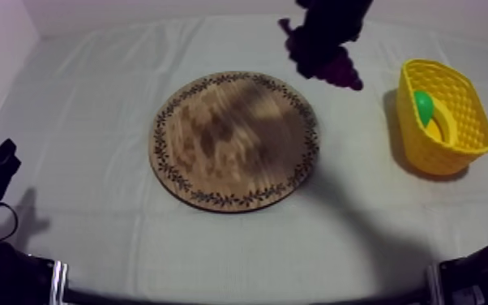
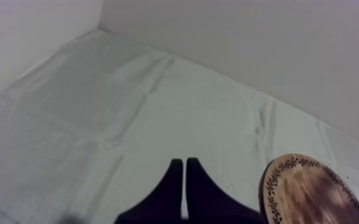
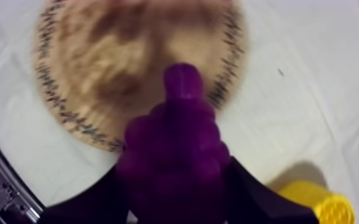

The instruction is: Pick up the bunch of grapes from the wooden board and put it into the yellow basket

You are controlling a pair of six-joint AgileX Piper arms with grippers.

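The bunch of grapes (image 1: 328, 61) hangs in the air over the wooden board's far right rim, on the side toward the basket.

The cloth-covered table (image 1: 93, 97) is the largest thing. The wooden board (image 1: 235, 142) lies flat in its middle, with nothing on it. The yellow basket (image 1: 458, 122) stands upright, well to the right of the board. A green toy fruit (image 1: 422, 104) is inside it, with something yellow beside it that I cannot name.

The right gripper (image 3: 176, 193) is clamped on the grapes, one black finger on each flank of the cluster. The narrow tip of the bunch points out beyond the fingers, over the board's edge. The left gripper (image 2: 185, 173) sits low off the board's near left side, its fingers pressed together on nothing.

As a toy, the bunch is probably light and fairly stiff. Its lumpy surface gives the fingers little flat contact, so it could twist or slip. The hold across the widest part looks the soundest, as the tapering tip would slide out. The lift looks done; the carry to the basket and the release remain.
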